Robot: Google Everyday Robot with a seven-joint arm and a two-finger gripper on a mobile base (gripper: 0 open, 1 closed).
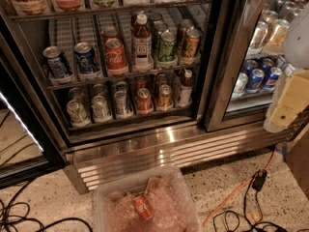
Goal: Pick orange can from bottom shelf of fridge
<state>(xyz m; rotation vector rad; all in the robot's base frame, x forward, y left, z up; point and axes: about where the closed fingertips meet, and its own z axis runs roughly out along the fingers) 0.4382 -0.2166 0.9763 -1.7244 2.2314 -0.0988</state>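
Note:
The fridge (213, 57) stands with its glass door swung open. The bottom shelf (130, 122) holds a row of cans in narrow lanes. The orange can (164, 96) stands upright near the right end of that row. A redder can (143, 100) is on its left and a brown bottle with a white cap (184, 87) on its right. My gripper (286, 105) shows as a cream block below a white arm part at the right edge of the view. It is in front of the closed right-hand door, well to the right of the orange can and apart from it.
The rack above holds blue cans (72, 61), a red can (116, 56), a brown bottle (141, 41) and green cans. The open glass door (251, 47) juts out on the left. A clear tub of ice (145, 204) sits on the floor before the ribbed steel base (159, 151). Cables (251, 192) lie on the floor.

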